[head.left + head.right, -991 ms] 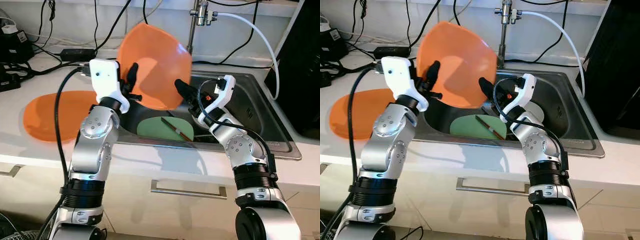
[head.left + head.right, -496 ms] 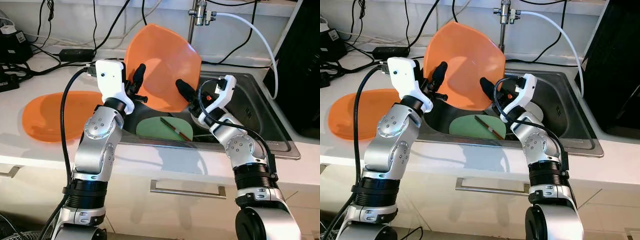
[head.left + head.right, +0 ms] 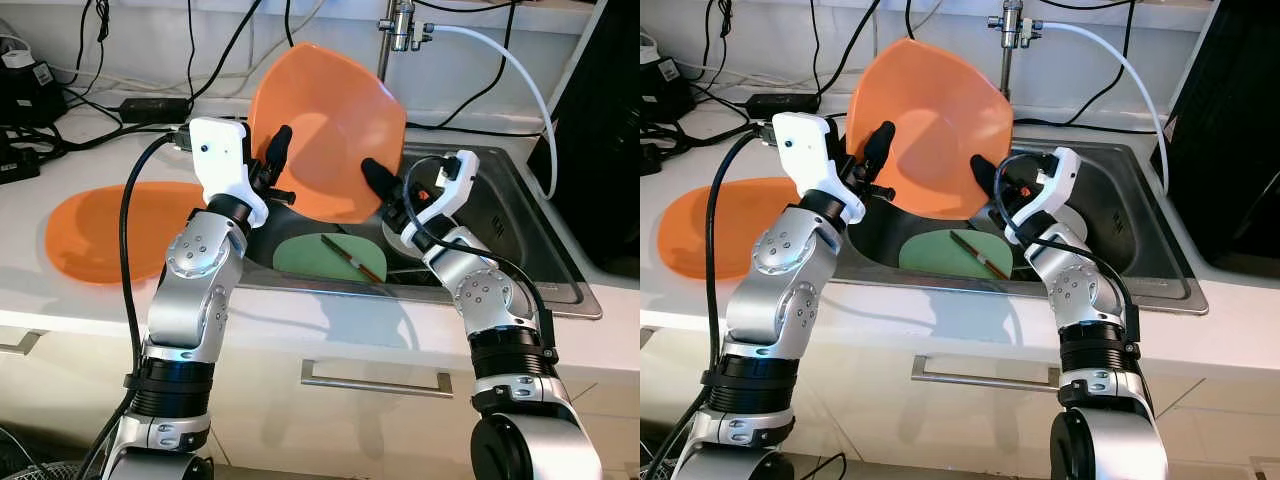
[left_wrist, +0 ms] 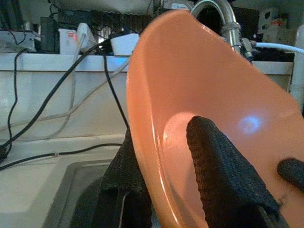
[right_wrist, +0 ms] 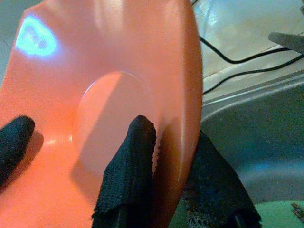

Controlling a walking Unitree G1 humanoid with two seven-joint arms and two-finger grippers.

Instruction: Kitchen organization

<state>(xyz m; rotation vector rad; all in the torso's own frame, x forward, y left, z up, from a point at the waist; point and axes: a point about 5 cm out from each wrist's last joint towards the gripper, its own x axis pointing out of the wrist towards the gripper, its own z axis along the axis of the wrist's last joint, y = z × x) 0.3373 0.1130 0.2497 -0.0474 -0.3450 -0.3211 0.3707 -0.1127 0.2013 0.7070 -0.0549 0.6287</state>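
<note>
Plate (image 3: pixel 325 130) — orange, tilted over sink (image 3: pixel 500 215) — pinched between left pincer (image 3: pixel 272 165) and right pincer (image 3: pixel 385 190).

White kitchen table (image 3: pixel 60 300) with inset steel sink (image 3: pixel 520 215).
A drawer handle (image 3: pixel 378 380) is mounted below; black cables (image 3: pixel 150 100) are routed along the white wall (image 3: pixel 330 25).

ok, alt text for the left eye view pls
Both grippers hold a large orange plate upright over the sink, the left gripper clamped on one rim, the right gripper on the opposite rim. A green plate lies in the sink; another orange plate sits on the counter.
</note>
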